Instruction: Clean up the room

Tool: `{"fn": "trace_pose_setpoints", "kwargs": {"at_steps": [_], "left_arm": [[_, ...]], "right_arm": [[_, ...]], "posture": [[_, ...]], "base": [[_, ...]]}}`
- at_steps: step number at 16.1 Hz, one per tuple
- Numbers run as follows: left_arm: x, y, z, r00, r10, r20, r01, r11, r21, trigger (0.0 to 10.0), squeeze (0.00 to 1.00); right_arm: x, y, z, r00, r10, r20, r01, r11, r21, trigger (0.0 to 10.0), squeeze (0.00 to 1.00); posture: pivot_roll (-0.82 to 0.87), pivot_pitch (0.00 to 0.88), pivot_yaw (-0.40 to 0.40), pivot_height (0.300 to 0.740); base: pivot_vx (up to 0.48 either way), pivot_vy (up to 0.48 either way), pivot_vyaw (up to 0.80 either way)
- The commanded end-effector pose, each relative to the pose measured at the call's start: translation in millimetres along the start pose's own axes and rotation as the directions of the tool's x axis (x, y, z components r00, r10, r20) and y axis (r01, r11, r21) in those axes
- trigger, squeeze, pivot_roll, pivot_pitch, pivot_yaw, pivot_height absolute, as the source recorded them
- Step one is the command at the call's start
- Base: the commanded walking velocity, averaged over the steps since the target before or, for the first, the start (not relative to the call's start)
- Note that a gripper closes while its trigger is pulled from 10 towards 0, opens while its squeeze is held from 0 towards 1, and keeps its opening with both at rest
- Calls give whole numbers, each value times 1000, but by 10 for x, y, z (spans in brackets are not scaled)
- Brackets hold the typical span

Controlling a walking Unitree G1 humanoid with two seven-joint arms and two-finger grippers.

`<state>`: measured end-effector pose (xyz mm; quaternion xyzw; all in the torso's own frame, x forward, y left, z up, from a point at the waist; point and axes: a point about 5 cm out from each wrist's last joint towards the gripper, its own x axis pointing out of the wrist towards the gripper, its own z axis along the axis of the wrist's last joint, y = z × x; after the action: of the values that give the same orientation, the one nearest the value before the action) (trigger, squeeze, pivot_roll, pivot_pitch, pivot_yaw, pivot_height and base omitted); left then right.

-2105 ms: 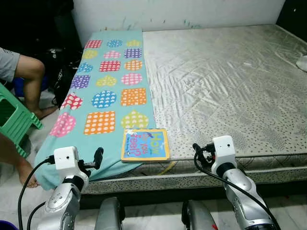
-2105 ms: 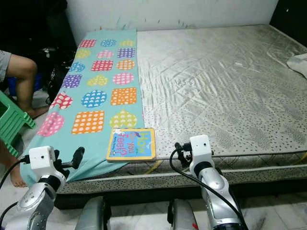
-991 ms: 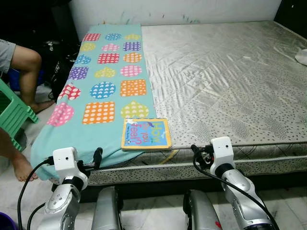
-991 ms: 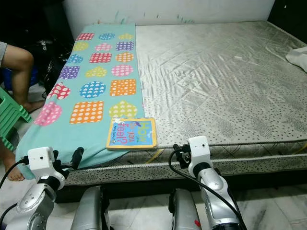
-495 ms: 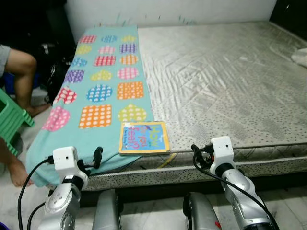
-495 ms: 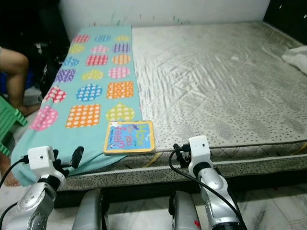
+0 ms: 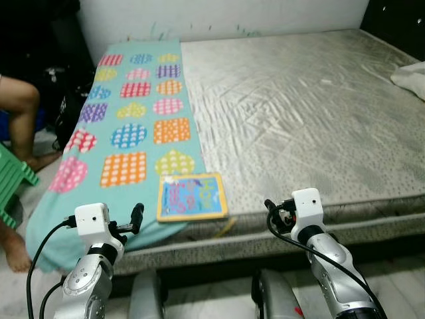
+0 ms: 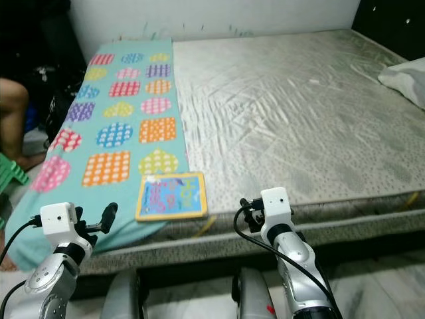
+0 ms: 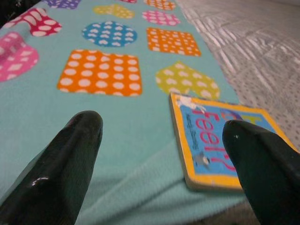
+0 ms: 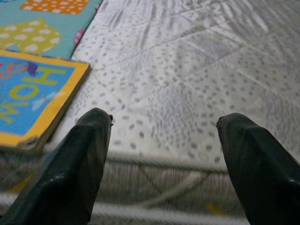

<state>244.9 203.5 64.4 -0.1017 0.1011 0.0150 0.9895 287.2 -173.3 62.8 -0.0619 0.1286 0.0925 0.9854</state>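
The view has turned a little right; nothing on the bed has moved. The yellow-bordered blue picture book [image 7: 192, 197] lies on the turquoise patterned blanket [image 7: 129, 136] at the mattress [image 7: 299, 113] edge. Left end effector [image 9: 159, 154] and right end effector [image 10: 164, 154] hover released, holding nothing.

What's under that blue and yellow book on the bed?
The book lies flat, mostly on the teal blanket with coloured dotted shapes, near the mattress front edge. Its right edge reaches the bare mattress. Whatever lies directly beneath the cover is hidden.

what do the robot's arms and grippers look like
Both arms are silver metal with rounded segments. Each wrist carries a white boxy camera block with a black cable looping down the arm. The left gripper and right gripper each have two long, glossy black fingers.
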Motion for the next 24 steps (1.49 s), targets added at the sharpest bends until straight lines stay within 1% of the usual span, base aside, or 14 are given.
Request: {"fn": "trace_pose_setpoints", "kwargs": {"at_steps": [1,2,4,10,12,14,15,17,19,20,21,22,24], "left_arm": [[1,22,15,1000,3,3,-3,1000,7,10000,0],[1,26,13,1000,7,1,-7,1000,8,10000,0],[-1,40,9,1000,23,-1,-23,1000,7,10000,0],[-1,43,2,1000,29,-5,-29,1000,9,10000,0],[0,44,2,999,44,-7,-44,999,12,10000,0],[8,39,0,999,53,-12,-53,999,8,10000,0],[14,31,-6,998,64,-20,-64,998,-11,10000,0],[30,6,-67,995,68,-75,-73,995,-63,10000,0],[47,-7,-149,988,54,-147,-71,991,-112,10000,0],[68,-9,-163,985,45,-166,-68,989,-134,10000,0],[93,-5,-139,986,37,-161,-59,989,-135,10000,0],[141,-3,-83,989,32,-148,-55,986,-155,10000,0],[220,12,14,993,27,-119,-45,987,-154,10000,0]], "right_arm": [[13,25,12,1000,9,6,-9,1000,0,10000,0],[15,25,11,1000,9,6,-9,1000,-1,10000,0],[17,27,8,1000,10,5,-10,1000,-1,10000,0],[17,33,-4,1000,14,5,-14,1000,-2,10000,0],[18,40,8,999,31,15,-30,999,-33,10000,0],[20,45,7,999,34,14,-33,999,-36,10000,0],[18,49,10,999,38,16,-37,998,-48,10000,0],[10,51,6,999,33,15,-32,998,-46,10000,0],[-1,20,-8,1000,17,9,-16,999,-34,10000,0],[-13,-5,-20,1000,7,6,-6,999,-32,10000,0],[-26,-29,-27,1000,-1,2,1,999,-35,10000,0],[-43,-71,-39,1000,-13,-3,13,999,-38,10000,0],[-73,-119,-55,1000,-27,-11,26,999,-37,10000,0]], "posture": [[-72,42,36,531],[-72,42,36,531],[-71,42,35,531],[-69,33,35,531],[-68,30,34,531],[-69,29,33,531],[-71,30,34,531],[-75,33,36,531],[-76,42,38,531],[-78,49,38,531],[-81,57,36,531],[-81,62,31,531],[-83,76,17,531]], "base": [[356,0,0],[311,0,0],[0,0,0],[0,0,0],[0,0,0],[0,0,253],[0,0,800],[0,0,675],[0,0,0],[0,0,0],[0,0,0],[0,0,0],[0,0,0]]}}
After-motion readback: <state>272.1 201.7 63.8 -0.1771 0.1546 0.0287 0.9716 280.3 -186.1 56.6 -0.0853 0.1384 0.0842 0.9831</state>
